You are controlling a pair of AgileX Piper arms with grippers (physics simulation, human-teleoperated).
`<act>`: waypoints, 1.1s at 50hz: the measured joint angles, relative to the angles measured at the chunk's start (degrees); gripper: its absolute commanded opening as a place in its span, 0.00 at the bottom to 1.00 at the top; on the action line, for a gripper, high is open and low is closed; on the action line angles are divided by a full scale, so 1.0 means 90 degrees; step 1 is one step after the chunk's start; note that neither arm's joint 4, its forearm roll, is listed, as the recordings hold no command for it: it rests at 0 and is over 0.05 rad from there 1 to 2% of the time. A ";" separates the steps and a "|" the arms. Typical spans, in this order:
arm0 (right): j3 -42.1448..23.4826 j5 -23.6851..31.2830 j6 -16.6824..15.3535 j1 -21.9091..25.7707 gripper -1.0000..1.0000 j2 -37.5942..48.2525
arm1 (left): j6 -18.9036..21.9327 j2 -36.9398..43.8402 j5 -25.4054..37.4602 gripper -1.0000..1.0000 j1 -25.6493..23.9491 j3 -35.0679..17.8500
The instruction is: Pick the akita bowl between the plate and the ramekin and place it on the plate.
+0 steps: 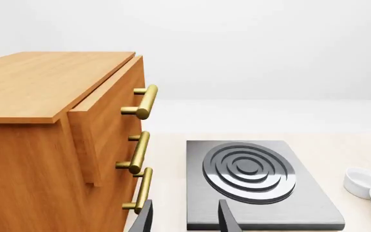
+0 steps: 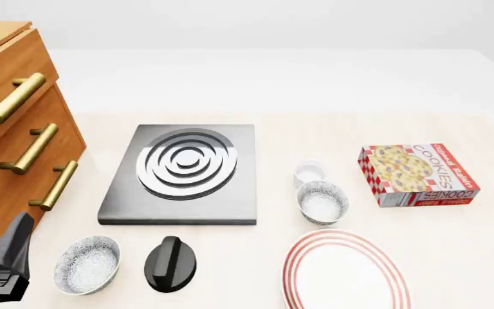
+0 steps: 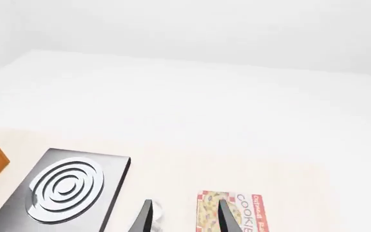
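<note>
Left pincer [image 1: 184, 217]: fingers spread, holding nothing, raised beside the wooden drawer cabinet [image 1: 50, 145] and facing the hob plate [image 1: 256, 186]. Right pincer [image 3: 184, 217]: fingers spread, holding nothing, high above the surface [image 2: 453, 244], over the cookie box [image 3: 234, 215]. The akita bowl [image 2: 321, 202] stands upright between the ramekin [image 2: 311, 173] behind it and the plate [image 2: 344, 270] in front. A twin bowl [image 2: 87, 264] sits beside a black knob [image 2: 170, 264]

Pale table [image 2: 453, 238] under bowls, plate [image 2: 346, 273], hob [image 2: 182, 174].
</note>
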 measured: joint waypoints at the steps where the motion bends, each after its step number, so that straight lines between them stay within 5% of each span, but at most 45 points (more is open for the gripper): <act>1: -0.0048 0.0042 0.0019 0.0008 1.00 0.0078 | 0.0000 0.0000 0.0000 1.00 0.0000 0.0000; 29: -0.0932 0.0956 0.0630 0.0235 1.00 0.2242 | 0.0000 0.0000 0.0000 1.00 0.0000 0.0000; 55: -0.0551 0.0676 0.0723 0.0121 1.00 0.3409 | 0.0000 0.0000 0.0000 1.00 -0.0001 0.0000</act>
